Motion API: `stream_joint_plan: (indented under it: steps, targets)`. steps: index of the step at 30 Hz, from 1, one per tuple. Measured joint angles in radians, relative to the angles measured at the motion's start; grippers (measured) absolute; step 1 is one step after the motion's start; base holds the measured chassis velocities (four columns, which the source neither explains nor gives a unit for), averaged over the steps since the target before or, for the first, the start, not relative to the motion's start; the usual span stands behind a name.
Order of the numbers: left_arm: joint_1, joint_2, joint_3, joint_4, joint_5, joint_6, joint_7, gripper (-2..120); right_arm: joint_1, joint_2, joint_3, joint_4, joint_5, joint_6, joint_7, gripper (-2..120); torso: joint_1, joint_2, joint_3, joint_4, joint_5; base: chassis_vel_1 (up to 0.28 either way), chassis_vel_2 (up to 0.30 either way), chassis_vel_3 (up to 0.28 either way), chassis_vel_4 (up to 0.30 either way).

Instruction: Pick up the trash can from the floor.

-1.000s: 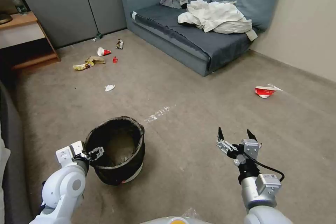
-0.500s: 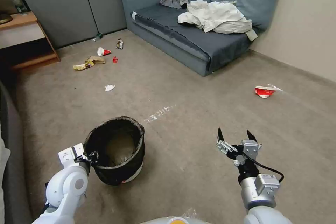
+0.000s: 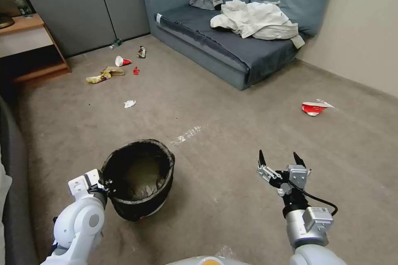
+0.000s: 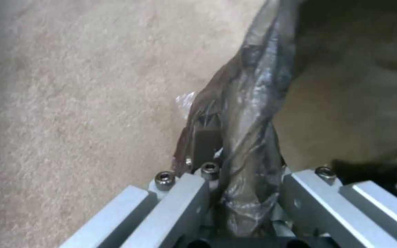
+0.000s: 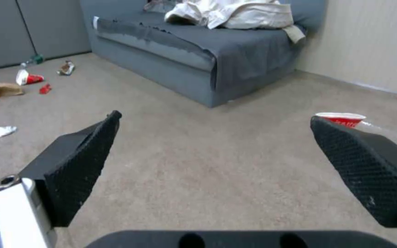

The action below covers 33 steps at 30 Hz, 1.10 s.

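Observation:
The trash can (image 3: 139, 179), lined with a crinkled black bag, stands tipped on the beige carpet floor (image 3: 232, 132) at my front left. My left gripper (image 3: 107, 185) is shut on its near-left rim. In the left wrist view the bag-covered rim of the trash can (image 4: 253, 86) runs between the fingers of the left gripper (image 4: 240, 158), with the floor (image 4: 70, 86) beside it. My right gripper (image 3: 280, 158) hovers open over bare carpet to the can's right. Its black pads (image 5: 83, 165) stand wide apart with nothing between them.
A grey sofa (image 3: 232, 45) with heaped clothes lines the far wall. A crushed red-and-white cup (image 3: 314, 108) lies far right. Litter (image 3: 107, 72) and a paper ball (image 3: 129, 103) lie far left, near a wooden shelf (image 3: 29, 45). A tape strip (image 3: 188, 133) crosses mid-floor.
My left gripper drew back slightly and shut on the can's rim. The can has since tipped and shifted a little to the right. The right arm barely moved.

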Motion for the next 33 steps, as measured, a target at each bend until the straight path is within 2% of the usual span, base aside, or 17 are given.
stream_joint_plan:
  steps: [3, 12, 15, 23, 33]
  targets:
    - [0.021, 0.004, -0.006, -0.048, 0.006, -0.029, 0.051, 0, -0.002, 0.0, 0.001, 0.007, 0.0, 0.001, 0.0, 100, 0.0, 0.0, 0.0, -0.0002, -0.0001, 0.0, 0.0, 0.0, 0.0]
    - [0.06, 0.024, -0.021, -0.153, 0.0, -0.07, 0.145, 0, -0.002, 0.0, 0.003, 0.013, 0.0, 0.001, 0.001, 100, 0.0, 0.0, 0.0, -0.0002, -0.0001, 0.0, 0.0, 0.0, 0.0]
    - [0.089, 0.041, -0.024, -0.203, 0.018, -0.085, 0.202, 0, -0.001, 0.0, 0.005, 0.015, 0.0, 0.002, 0.002, 100, 0.0, 0.0, 0.0, -0.0001, -0.0001, 0.0, 0.0, 0.0, 0.0]
    - [0.114, 0.046, -0.003, -0.285, 0.031, -0.079, 0.216, 0, 0.002, 0.0, 0.008, 0.016, 0.001, 0.004, 0.004, 100, 0.0, 0.0, 0.0, -0.0002, -0.0001, 0.0, 0.0, 0.0, 0.0]
    - [0.138, 0.038, 0.0, -0.333, 0.042, -0.064, 0.213, 0, 0.003, 0.001, 0.008, 0.013, -0.001, 0.004, 0.004, 100, 0.0, 0.0, 0.0, -0.0002, -0.0001, 0.0, 0.0, 0.0, 0.0]
